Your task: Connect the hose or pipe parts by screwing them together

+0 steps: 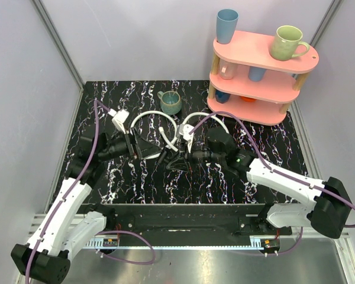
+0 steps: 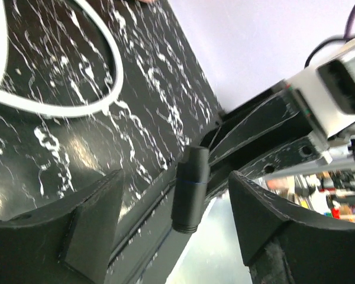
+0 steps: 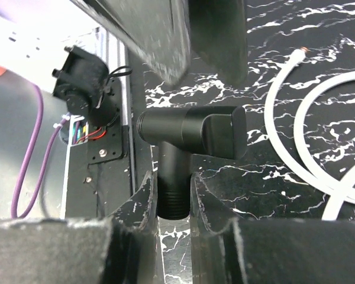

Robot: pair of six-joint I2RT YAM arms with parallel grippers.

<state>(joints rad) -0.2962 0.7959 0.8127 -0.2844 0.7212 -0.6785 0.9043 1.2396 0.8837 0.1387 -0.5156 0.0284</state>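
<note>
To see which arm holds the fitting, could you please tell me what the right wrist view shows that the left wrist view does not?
Only the right wrist view: the black T-shaped fitting in its whole shape, with its threaded stem clamped in the right gripper. Only the left wrist view: the left gripper open, its fingers standing clear of the fitting on both sides. Both: the fitting, a white hose loop and the marbled table.

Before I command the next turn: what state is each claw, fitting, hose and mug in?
Black T-shaped pipe fitting: gripped by its stem.
Right claw: shut on that stem.
Left claw: open, jaws clear of the fitting.
Two thin white flexible hoses: loose on the black marbled table, unattached.
Green ceramic mug: upright on the table.
</note>
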